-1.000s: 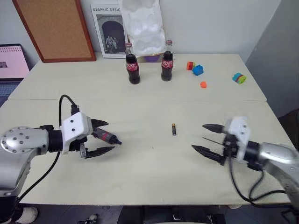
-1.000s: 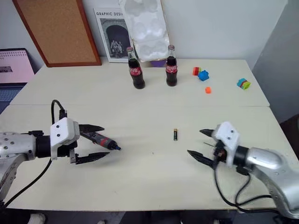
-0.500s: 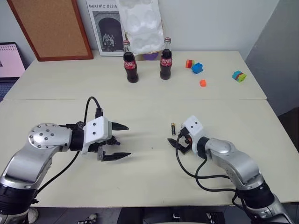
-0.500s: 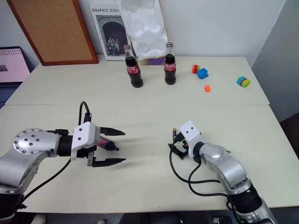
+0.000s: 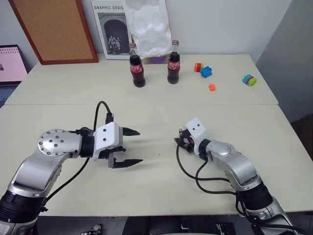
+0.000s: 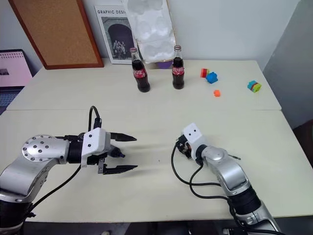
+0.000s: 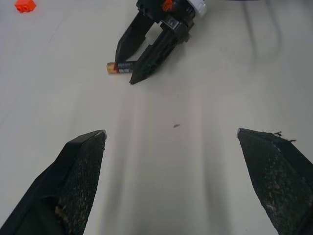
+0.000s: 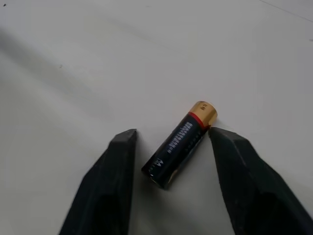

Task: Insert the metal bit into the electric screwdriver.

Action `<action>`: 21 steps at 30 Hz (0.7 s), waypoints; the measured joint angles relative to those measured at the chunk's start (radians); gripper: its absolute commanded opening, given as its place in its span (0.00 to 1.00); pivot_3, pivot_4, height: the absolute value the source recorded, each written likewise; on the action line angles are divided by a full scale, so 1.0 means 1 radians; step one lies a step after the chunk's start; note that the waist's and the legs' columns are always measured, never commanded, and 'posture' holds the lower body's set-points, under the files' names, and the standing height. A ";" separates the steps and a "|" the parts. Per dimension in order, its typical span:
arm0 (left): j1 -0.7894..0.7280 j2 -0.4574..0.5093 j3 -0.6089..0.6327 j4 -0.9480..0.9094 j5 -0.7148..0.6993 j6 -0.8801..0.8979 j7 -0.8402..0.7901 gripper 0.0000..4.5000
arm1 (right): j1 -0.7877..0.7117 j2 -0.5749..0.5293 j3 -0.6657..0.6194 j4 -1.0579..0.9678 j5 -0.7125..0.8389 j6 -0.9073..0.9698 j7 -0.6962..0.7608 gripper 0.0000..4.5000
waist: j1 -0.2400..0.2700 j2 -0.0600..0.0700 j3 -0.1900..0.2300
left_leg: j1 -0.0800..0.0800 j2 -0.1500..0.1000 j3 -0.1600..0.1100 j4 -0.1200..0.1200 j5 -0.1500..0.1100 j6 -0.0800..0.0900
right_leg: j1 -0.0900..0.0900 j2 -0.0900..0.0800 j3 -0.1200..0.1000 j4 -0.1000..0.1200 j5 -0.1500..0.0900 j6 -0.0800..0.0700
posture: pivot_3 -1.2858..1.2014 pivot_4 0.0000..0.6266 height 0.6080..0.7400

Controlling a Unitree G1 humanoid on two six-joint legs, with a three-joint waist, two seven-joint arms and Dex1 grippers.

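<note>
The pale desk (image 5: pixel 146 98) carries everything, and the battery (image 8: pixel 180 143) lying near its middle serves as the marker for the rest. Two cola bottles (image 5: pixel 136 68) stand well beyond the battery, towards the wall.

The left tool (image 5: pixel 140 146) hovers well to the left of the battery, pointing towards it, its fingers spread wide with nothing between the tips. In the right eye view a dark stub (image 6: pixel 115 153) sits between those fingers close to the palm. It is probably the screwdriver, though too little of it shows to be sure.

The right tool (image 5: pixel 181 142) is down at the battery itself. Its fingers (image 8: pixel 115 166) stand partly spread on either side. One tip is at or just beside the gold end, the other is apart from the black end, and nothing is pinched yet. The battery lies slantwise between them.

One end of the thin metal bit shows on the desk just beyond the right arm.

The main danger is that the right tool closes on the battery, which is not the part wanted, leaving the bit where it lies and the insertion no further on. Because the battery lies askew, closing fingers could also push one end first and send it rolling or spinning across the desk.
</note>
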 measured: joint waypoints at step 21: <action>-0.160 -0.188 -0.112 -0.021 -0.043 0.065 0.061 1.00 | 0.203 -0.301 -0.357 -0.156 -0.043 0.023 0.046 0.07 | 0.013 0.000 0.000 | -0.002 -0.002 0.001 0.001 0.000 0.000 | 0.000 -0.001 0.001 -0.001 0.000 0.001 | 0.52 0.24 1.00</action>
